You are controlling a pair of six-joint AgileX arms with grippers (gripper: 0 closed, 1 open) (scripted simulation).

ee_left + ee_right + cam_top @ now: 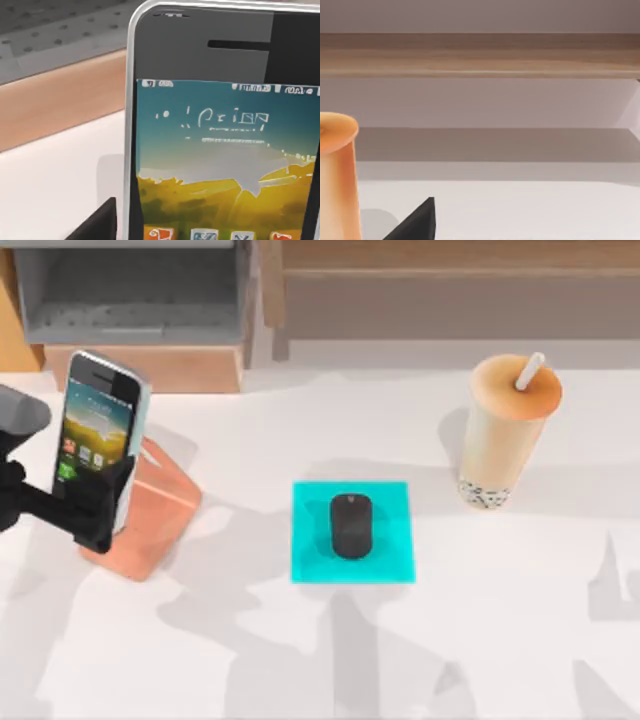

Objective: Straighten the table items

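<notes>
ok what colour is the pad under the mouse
Cyan; the pad under the black mouse shows best in the top view.

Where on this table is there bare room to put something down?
The table is bare along the near edge, and between the cyan pad and bubble-tea cup. It is crowded at left, where the left end effector is beside the smartphone on the pink stand.

Left gripper [98, 502] is beside the smartphone [97, 425] upright on the pink stand [150, 520], well left of the cyan pad [390, 530]. Mouse [351, 526] sits on the pad; bubble-tea cup [505, 430] stands upright to its upper right.
</notes>
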